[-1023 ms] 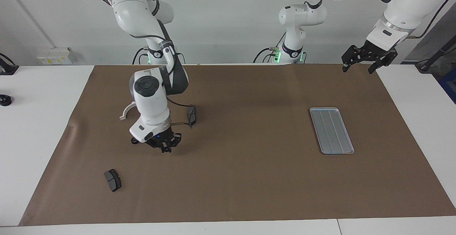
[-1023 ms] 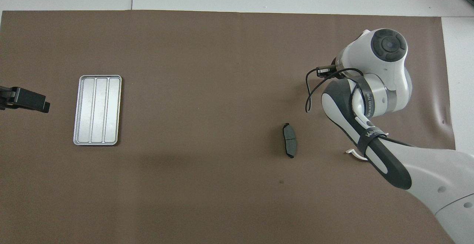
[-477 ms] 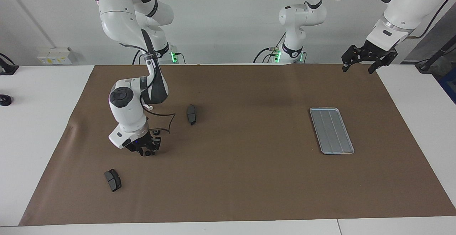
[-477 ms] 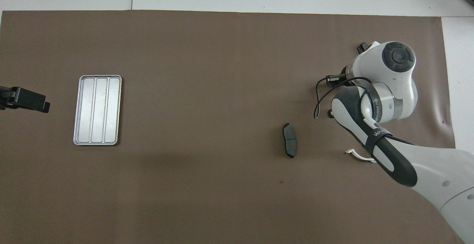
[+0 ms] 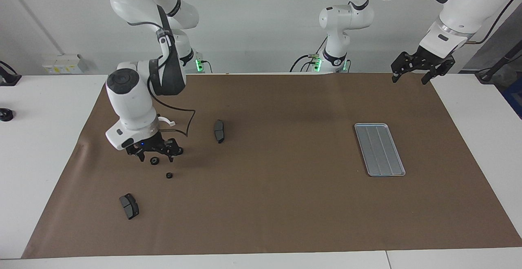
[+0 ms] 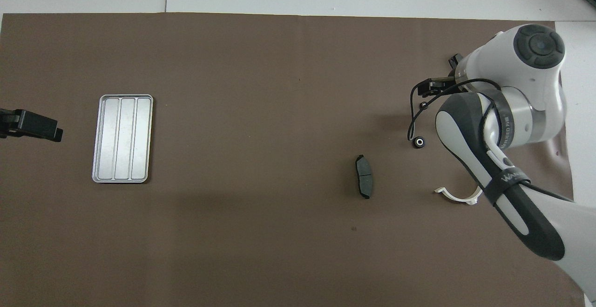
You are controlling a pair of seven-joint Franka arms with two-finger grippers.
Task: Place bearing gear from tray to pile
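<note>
- Silver-grey tray (image 5: 379, 149) bare; gear (image 5: 154, 161) piled, second gear (image 5: 169, 175) at its five o'clock.
- Right end effector (image 5: 155, 156) above, spread apart; delivery looks done.
- Left end effector (image 5: 410, 77) waits, apart.

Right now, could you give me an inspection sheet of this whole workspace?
Surface: brown paper mat on white table.
Job's things: tray empty; two gears visible on mat.
Clutter: two brake pads, white half-ring.
Grippers: right gripper open over a gear; left gripper open, waiting over mat's corner.
Cables: black loop at right wrist.
Surroundings: wall socket box.
</note>
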